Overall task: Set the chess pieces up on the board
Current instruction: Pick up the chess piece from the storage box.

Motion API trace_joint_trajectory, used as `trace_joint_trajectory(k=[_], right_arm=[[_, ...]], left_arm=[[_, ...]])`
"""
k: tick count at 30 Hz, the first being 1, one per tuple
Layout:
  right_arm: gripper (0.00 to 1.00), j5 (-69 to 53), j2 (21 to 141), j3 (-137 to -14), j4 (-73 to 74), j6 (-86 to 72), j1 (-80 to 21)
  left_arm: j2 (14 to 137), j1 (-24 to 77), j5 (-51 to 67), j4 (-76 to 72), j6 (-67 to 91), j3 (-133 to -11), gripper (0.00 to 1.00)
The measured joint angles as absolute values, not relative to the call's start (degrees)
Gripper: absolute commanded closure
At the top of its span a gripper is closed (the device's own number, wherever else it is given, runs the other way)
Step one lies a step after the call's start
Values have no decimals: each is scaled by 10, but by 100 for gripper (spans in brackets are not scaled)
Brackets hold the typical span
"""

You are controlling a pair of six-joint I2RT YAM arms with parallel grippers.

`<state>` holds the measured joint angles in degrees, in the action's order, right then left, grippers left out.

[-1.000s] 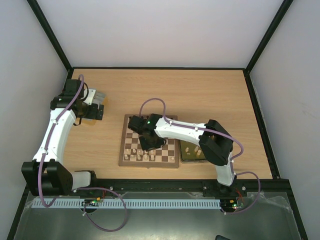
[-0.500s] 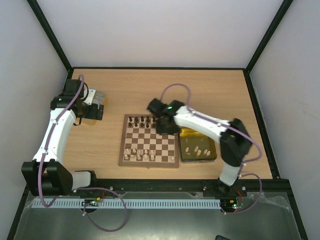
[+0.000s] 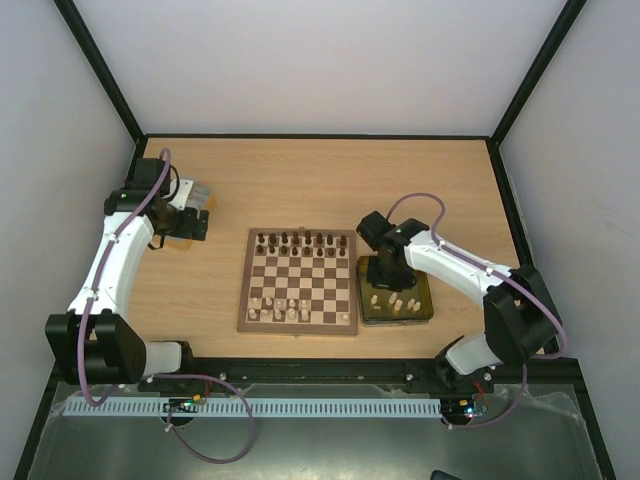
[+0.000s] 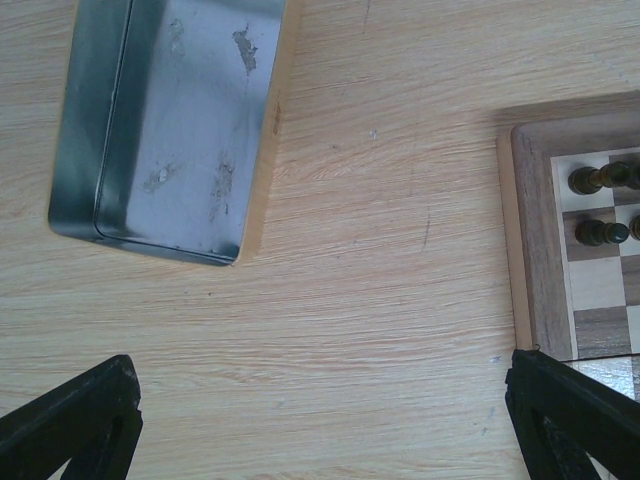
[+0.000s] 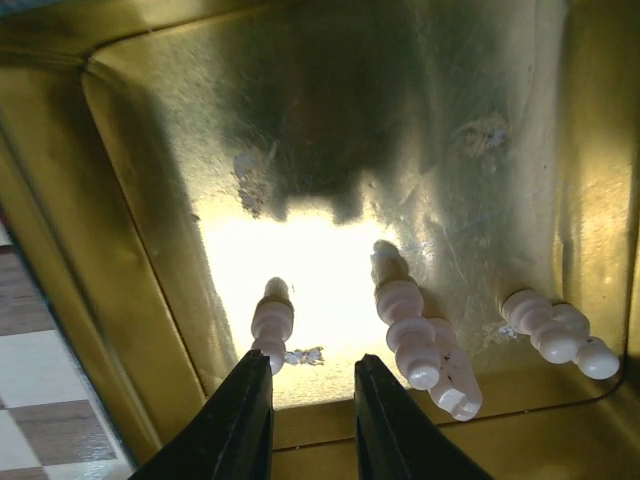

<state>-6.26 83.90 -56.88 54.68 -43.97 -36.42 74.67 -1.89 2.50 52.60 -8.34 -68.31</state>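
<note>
The board [image 3: 244, 300] lies mid-table. Dark chess pieces [image 3: 300, 240] stand along its far rows and cream ones [image 3: 280, 308] along its near rows. My right gripper [image 3: 386, 277] hangs over the gold tray [image 3: 424, 300] to the right of the board. In the right wrist view the gripper [image 5: 312, 385] is open a little and empty, just above the tray floor. A cream piece [image 5: 271, 320] lies by its left finger and two more [image 5: 415, 335] to its right. My left gripper [image 4: 320, 430] is wide open and empty over bare table, left of the board's corner [image 4: 525, 250].
A silver tray [image 3: 197, 192] sits at the far left, beside the left gripper, and shows empty in the left wrist view [image 4: 170, 120]. Two more cream pieces lie in the gold tray's corner. The gold tray's walls [image 5: 120, 300] rise close round the right fingers.
My right arm has swung right, from over the board's near squares, past its far row, to above the gold tray. The left arm has not moved.
</note>
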Motion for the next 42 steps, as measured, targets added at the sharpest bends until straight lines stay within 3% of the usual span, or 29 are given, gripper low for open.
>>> trace_joint_trajectory(k=[42], right_arm=[[77, -137, 878, -509, 472, -396, -365]], left_arm=[[750, -19, 23, 526, -83, -683, 1]])
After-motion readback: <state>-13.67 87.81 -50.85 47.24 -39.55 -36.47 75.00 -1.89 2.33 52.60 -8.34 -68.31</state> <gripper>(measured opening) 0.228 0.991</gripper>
